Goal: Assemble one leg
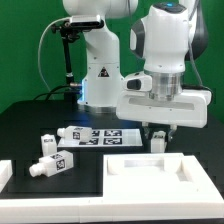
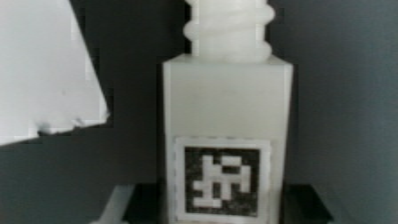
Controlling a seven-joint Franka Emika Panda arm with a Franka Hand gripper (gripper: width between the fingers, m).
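The white arm [image 1: 165,45] reaches down over the black worktop [image 1: 30,125]. Its end effector [image 1: 157,131] is closed around the leg [image 1: 158,143], a small white post. In the exterior view the leg lies flat in the end effector, right at the far edge of the big flat white panel [image 1: 150,172] with a raised rim. I cannot tell if the leg touches the panel or sits a little above it. In the wrist view the leg fills the middle of the picture. Its sides are flat, and 1 black-and-white tag [image 2: 222,180] sits on the side that faces the camera. The far end of the leg is a thinner stub [image 2: 231,30] with ridges around it. The dark fingers [image 2: 139,205] press on the leg from 2 sides, close to the tag. A flat white piece [image 2: 45,80] shows beside the leg in that view, but I cannot tell which part it is. The rest around the leg is dark worktop. The marker board [image 1: 100,135] lies flat on the worktop behind the panel, to the exterior view's left of the end effector. Further to the exterior view's left, 3 loose posts [image 1: 62,159] lie on their sides close together, well apart from the held leg. Tags show on some of them.
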